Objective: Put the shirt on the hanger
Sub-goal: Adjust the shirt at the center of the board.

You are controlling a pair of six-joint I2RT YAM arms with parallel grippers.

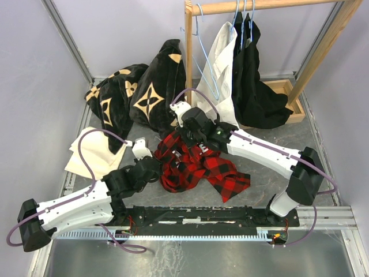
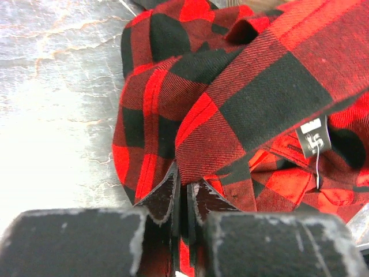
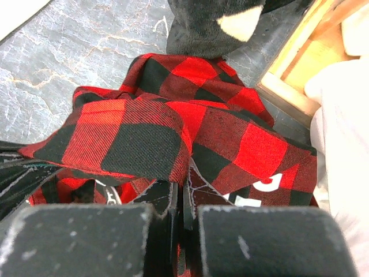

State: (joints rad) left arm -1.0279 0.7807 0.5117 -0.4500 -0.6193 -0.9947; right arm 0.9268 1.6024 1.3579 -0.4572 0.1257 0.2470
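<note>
This is a robotics lab test cell: lilac walls (image 1: 34, 69), aluminium framing (image 1: 69, 43) around a grey marbled worktop (image 1: 277, 182), two robot arms (image 1: 75, 208) bolted at its near edge, and a wooden clothes rail (image 1: 265, 6) with a wire hanger (image 1: 209, 75) at its far right corner.

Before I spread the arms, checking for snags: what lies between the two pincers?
Only the bunched plaid shirt, seen in the top view; the left pincer and right pincer each grip a fold.
</note>
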